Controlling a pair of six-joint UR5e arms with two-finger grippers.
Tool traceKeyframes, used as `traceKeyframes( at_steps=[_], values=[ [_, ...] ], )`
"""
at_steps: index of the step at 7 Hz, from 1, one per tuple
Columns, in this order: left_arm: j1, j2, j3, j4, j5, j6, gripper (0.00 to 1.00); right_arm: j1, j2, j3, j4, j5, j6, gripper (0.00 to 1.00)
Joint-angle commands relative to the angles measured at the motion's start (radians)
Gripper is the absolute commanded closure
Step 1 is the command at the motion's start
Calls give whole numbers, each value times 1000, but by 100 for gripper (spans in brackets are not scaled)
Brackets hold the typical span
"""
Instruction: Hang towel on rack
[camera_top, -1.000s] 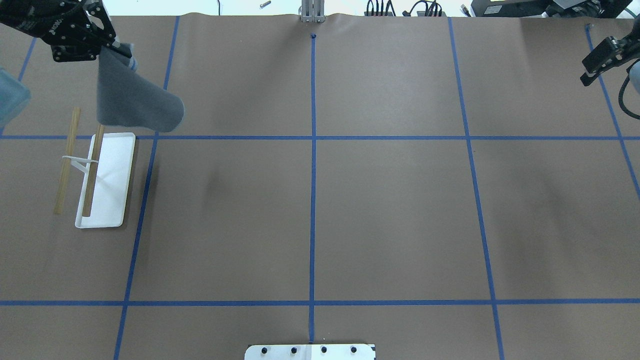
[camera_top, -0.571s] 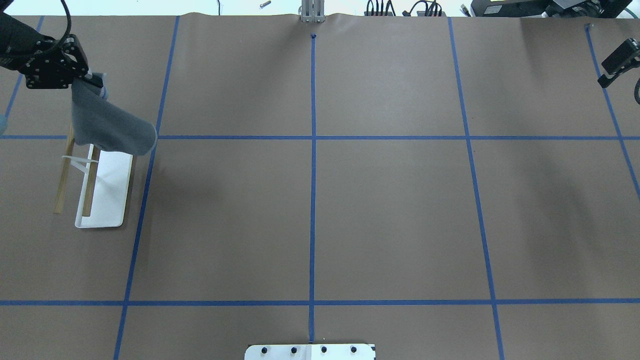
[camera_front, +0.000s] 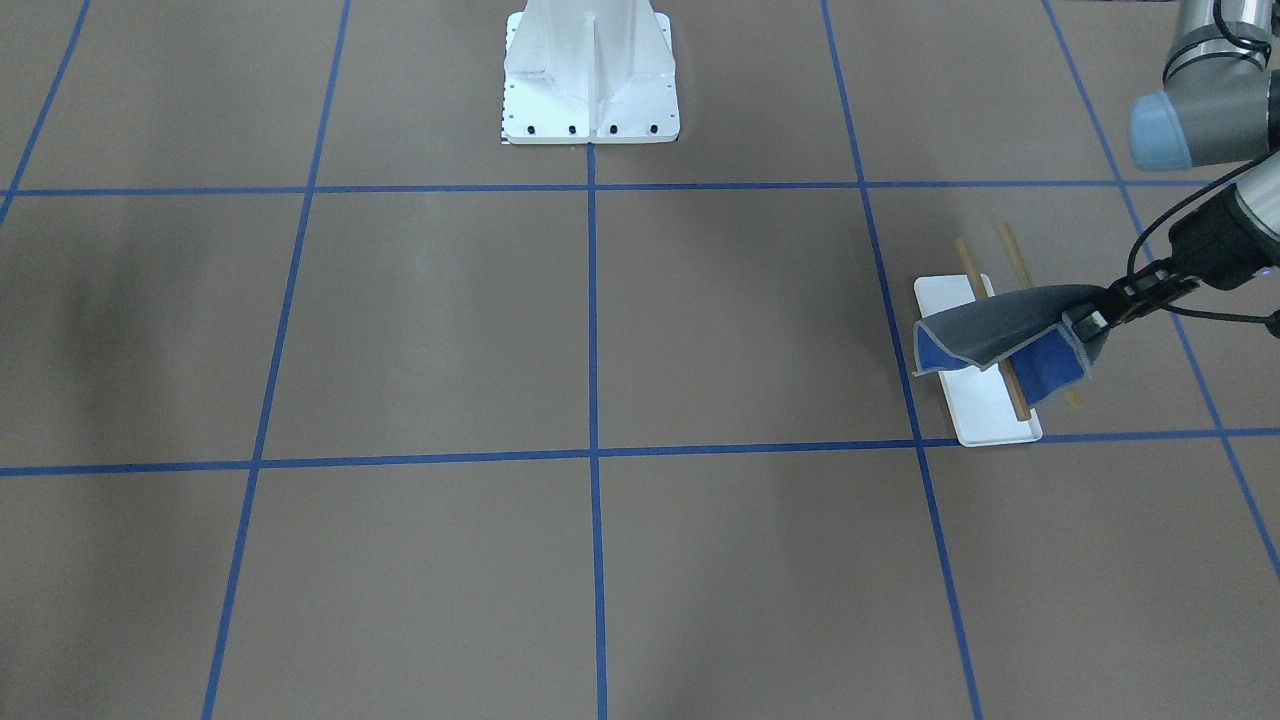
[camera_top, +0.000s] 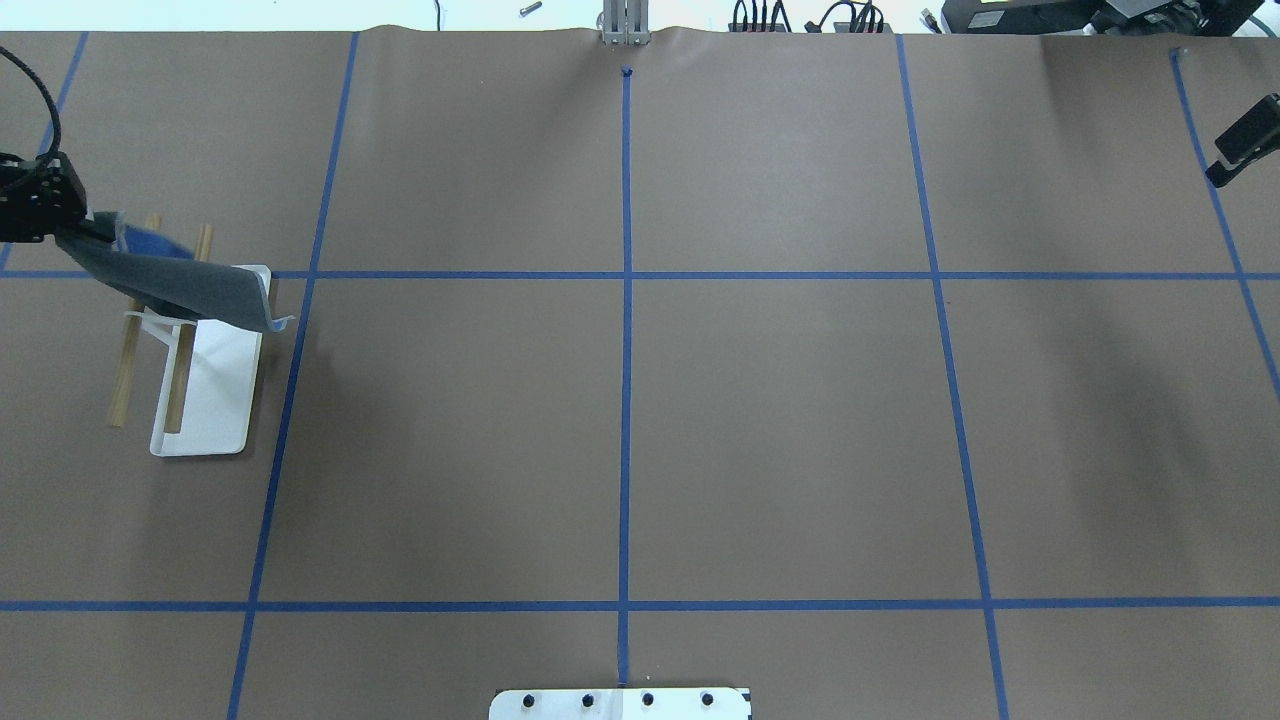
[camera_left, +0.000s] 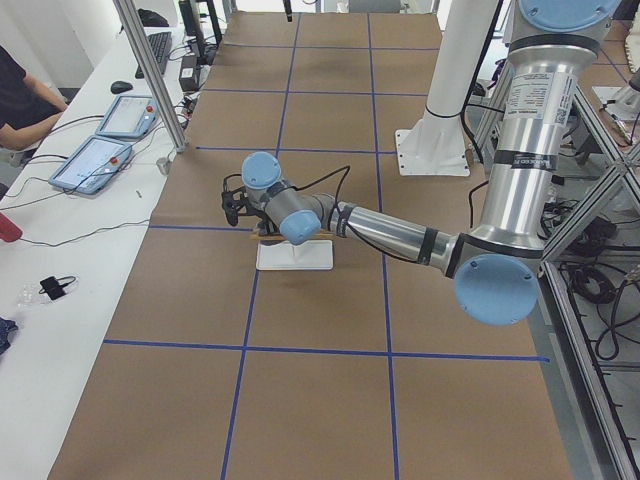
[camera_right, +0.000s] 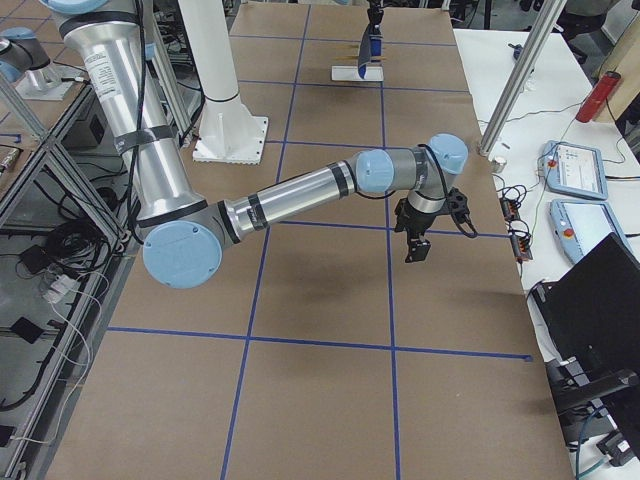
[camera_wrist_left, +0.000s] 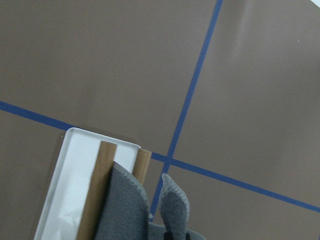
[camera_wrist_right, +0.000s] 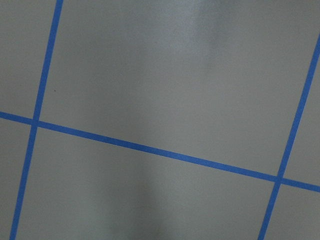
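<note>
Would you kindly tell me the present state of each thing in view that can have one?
towel: spread across both rods, grey side up, one edge clamped in the left gripper.
rack: standing upright, towel over its two rods.
left gripper: shut on the towel.
right gripper: far from the rack; open.

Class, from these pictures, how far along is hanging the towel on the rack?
Done: the towel is off the table and over the rack. In hand: the left gripper grips one corner, with the cloth stretched across both rods, grey side up. Left: lower it onto the rods, let go and withdraw.
</note>
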Motion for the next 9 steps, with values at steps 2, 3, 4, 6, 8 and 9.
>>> traceKeyframes(
  at_steps=[2,3,4,6,8,9],
  values=[
    [-17,68,9,0,0,110,100,2,-30,-18,34,-40,-4,0],
    [-15,68,17,2,0,111,87,2,-35,-21,34,-42,-5,0],
    [-15,53,9,-11,35,101,3,-1,-33,-34,34,-43,-5,0],
    [-20,69,11,-47,78,109,2,-3,-41,-64,34,-127,6,0],
    [-69,91,9,-52,80,114,2,-3,-39,-110,78,-154,8,0],
    [-75,117,18,-76,95,196,2,-3,-39,-113,78,-143,11,0]
  ],
)
